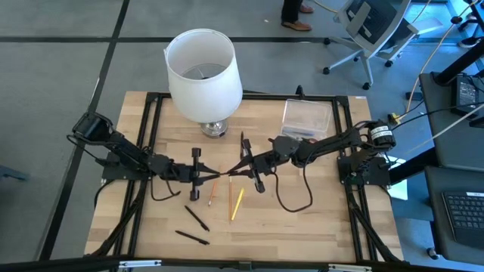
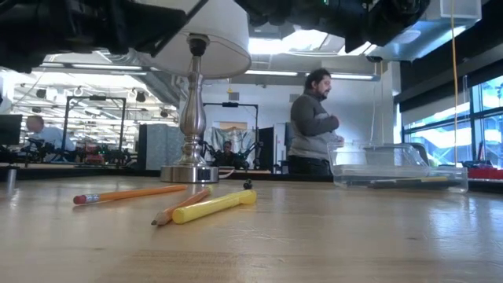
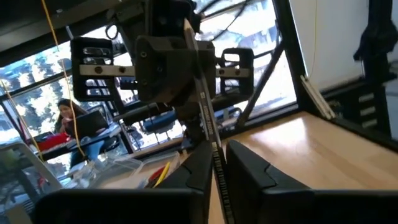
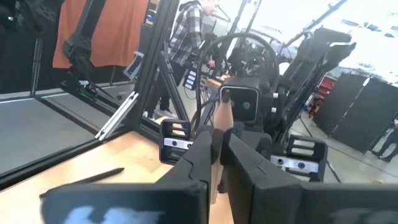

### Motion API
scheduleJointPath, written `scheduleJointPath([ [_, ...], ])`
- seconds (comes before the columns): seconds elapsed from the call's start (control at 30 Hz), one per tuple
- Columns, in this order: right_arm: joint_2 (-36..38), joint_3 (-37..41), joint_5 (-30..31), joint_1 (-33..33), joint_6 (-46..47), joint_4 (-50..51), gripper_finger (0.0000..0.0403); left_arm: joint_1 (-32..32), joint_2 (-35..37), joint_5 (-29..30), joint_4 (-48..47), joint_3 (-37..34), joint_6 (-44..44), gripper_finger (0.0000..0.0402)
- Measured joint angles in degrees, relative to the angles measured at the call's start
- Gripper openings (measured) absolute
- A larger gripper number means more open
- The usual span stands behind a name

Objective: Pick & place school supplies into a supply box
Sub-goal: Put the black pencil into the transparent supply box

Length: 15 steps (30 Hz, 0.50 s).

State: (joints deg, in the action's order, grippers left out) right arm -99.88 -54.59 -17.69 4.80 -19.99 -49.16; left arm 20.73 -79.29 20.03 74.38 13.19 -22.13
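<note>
A thin pencil (image 1: 225,175) spans the gap between my two grippers above the table's middle, and both are shut on it. My left gripper (image 1: 198,172) comes from the table's left, my right gripper (image 1: 248,165) from the right. On the table near them lie an orange pencil (image 1: 211,193), a brown pencil (image 1: 231,202), a yellow pen (image 1: 237,204) and three black pens (image 1: 197,217). The clear supply box (image 1: 306,117) stands at the far right with some pens inside. No scissors show. My left gripper (image 3: 216,158) pinches the pencil's shaft (image 3: 216,149) between its two fingers, coming level from the table's left, along the pencil. The pencil is lifted clear and runs on to the other gripper. My right gripper (image 4: 219,140) pinches the pencil's other end (image 4: 222,118) between its fingers, level from the table's right.
A white-shaded lamp (image 1: 204,75) on a metal base (image 2: 189,173) stands at the far middle of the table. A black frame (image 1: 151,113) borders the table top. A cable (image 1: 291,200) loops under my right arm. People stand in the room behind.
</note>
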Motion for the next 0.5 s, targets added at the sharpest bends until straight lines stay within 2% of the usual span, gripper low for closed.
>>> scheduleJointPath([
  [0.17, 0.02, 0.0, 2.27, 0.04, 0.02, 2.45, 0.0027, 0.06, 0.0, 2.57, -1.63, 0.0, -0.31, 0.0062],
  [0.4, 2.57, 0.04, 2.8, 0.02, 0.16, 9.67, 0.0027, 1.6, 0.0, 15.14, -3.4, -0.02, -0.31, 0.0086],
  [0.5, 4.37, 0.07, 3.87, -0.02, 0.13, 15.14, 0.0027, 2.15, 0.0, 17.71, -3.63, -0.04, 0.02, 0.0089],
])
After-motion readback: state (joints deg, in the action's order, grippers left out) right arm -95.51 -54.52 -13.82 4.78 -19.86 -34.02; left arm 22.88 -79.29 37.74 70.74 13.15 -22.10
